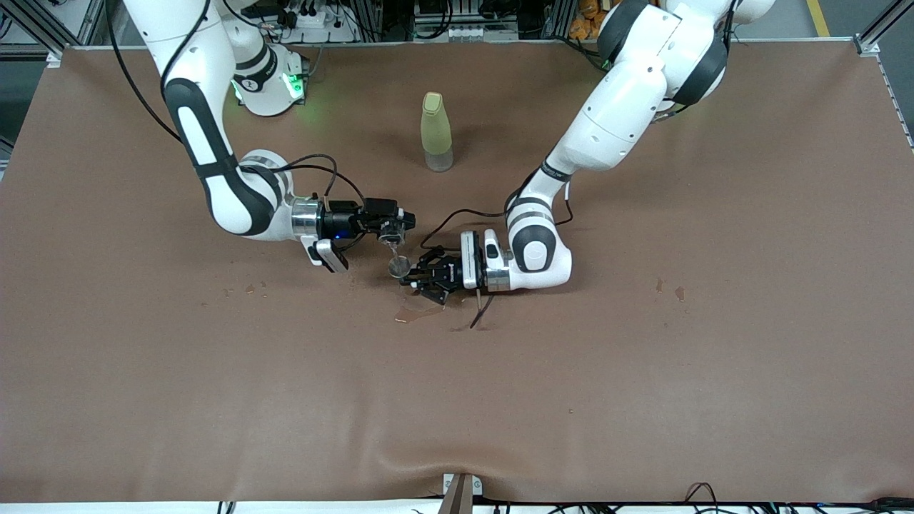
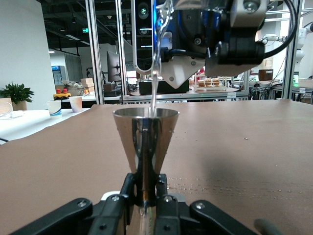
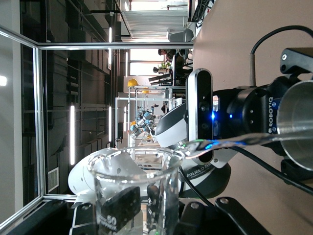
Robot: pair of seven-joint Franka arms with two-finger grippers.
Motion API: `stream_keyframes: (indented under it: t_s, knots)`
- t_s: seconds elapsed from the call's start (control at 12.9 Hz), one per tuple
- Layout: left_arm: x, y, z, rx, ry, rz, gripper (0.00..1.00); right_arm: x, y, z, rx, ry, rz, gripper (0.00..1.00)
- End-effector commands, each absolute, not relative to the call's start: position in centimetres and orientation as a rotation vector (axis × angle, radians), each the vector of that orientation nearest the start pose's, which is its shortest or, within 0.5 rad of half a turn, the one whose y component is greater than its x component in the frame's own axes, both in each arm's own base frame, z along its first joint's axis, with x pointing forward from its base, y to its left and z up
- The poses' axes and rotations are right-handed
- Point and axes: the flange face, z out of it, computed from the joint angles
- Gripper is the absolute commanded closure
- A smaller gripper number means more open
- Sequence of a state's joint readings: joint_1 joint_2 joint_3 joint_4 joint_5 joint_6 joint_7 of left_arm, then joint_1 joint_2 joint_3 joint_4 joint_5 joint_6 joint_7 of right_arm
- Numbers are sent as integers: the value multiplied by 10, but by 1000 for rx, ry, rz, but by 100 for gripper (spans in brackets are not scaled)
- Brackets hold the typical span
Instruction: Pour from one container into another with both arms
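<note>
A small clear glass beaker [image 1: 390, 233] is tipped over in my right gripper [image 1: 392, 227], which is shut on it; in the right wrist view the beaker [image 3: 137, 191] fills the foreground between the fingers [image 3: 117, 208]. A thin stream of water [image 2: 155, 73] falls from it into a steel hourglass-shaped measuring cup [image 1: 398, 267]. My left gripper [image 1: 409, 274] is shut on the cup's waist, low over the middle of the table. The left wrist view shows the cup [image 2: 145, 129] upright in the left gripper [image 2: 146, 193], with the right gripper [image 2: 220, 34] above it.
A yellow-green bottle [image 1: 436, 132] stands upright farther from the front camera than both grippers. A wet patch [image 1: 418, 313] lies on the brown table cover [image 1: 643, 392] just nearer the camera than the cup. Small drops [image 1: 668, 289] mark the cover toward the left arm's end.
</note>
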State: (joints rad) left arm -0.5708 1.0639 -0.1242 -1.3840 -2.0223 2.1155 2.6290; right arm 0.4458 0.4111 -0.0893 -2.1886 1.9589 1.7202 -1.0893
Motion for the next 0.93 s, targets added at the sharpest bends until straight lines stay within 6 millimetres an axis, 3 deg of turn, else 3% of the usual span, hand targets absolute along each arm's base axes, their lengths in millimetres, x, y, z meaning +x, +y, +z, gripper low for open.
stream_keyframes:
  t_s: [0.0,0.23,0.86]
  knots:
    - [541,-480,103,1261,-1257,1264,100,487,275,243,-1526,55,-36,100]
    - [533,-483,99,1264,-1249,1245,100,487,276,244,-1523,91,4,100]
    - [535,-479,103,1286,-1217,1223,100,491,276,249,-1507,194,113,100]
